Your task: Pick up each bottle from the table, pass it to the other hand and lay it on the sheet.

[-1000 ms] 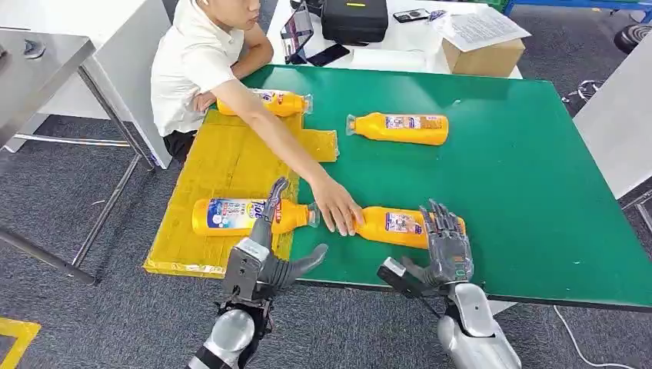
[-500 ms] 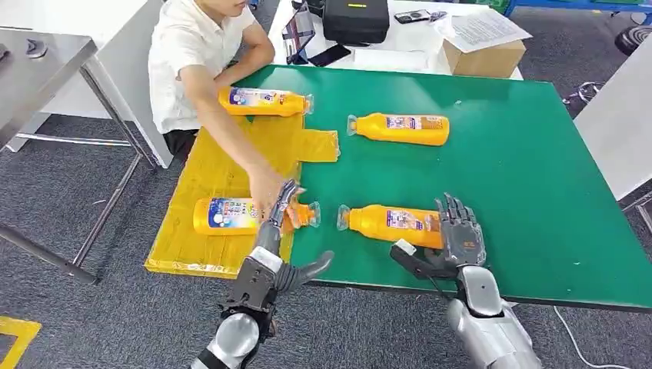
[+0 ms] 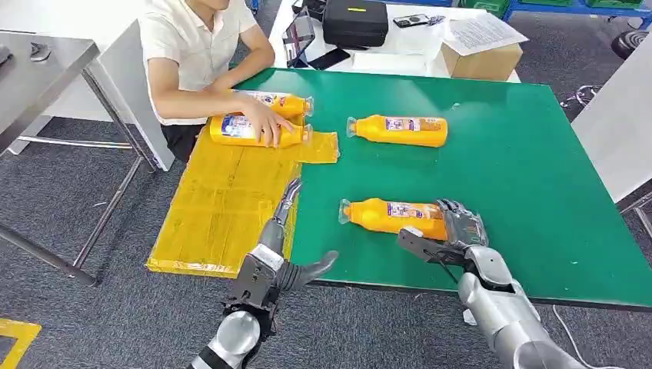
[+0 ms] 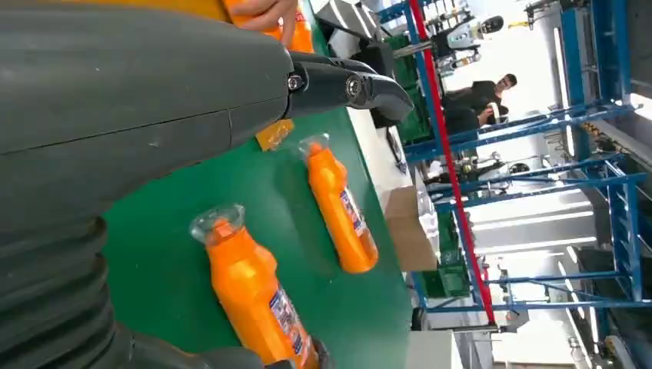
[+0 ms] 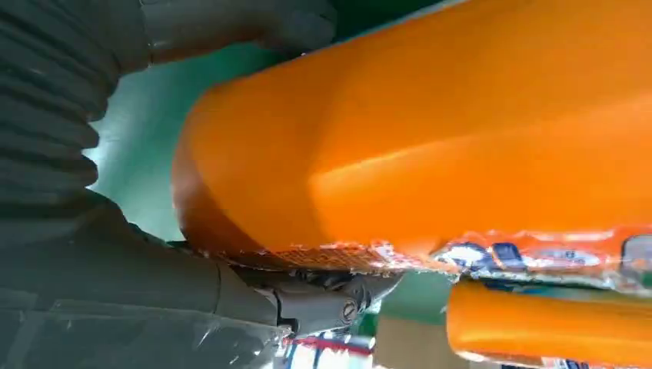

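Right hand [image 3: 460, 231] at the base of the near bottle [image 3: 392, 217], fingers curled over its far side and thumb along the near side, apparently gripping it, though whether lifted or still resting on the green table [image 3: 523, 169] cannot be told from above. Seen close in the right wrist view: orange bottle base [image 5: 430, 146] pressed against the palm, thumb [image 5: 238, 27] on one side, a dark fingertip [image 5: 338, 296] on the other. Cap end pointing toward the yellow sheet [image 3: 223, 207], lying flat over the table's left edge. Left hand [image 3: 281, 246] spread and holding nothing, one finger stretched out over the sheet's near right edge, thumb out to the side. Farther back on the table, a second bottle [image 3: 400, 129] lying on its side, apart from the sheet. At the sheet's far end, two more bottles side by side: one [image 3: 254, 131] under a person's hand [image 3: 265, 123], the other [image 3: 281, 102] just behind it. Cardboard box [image 3: 480, 58] and black case [image 3: 354, 21] on the white table beyond.
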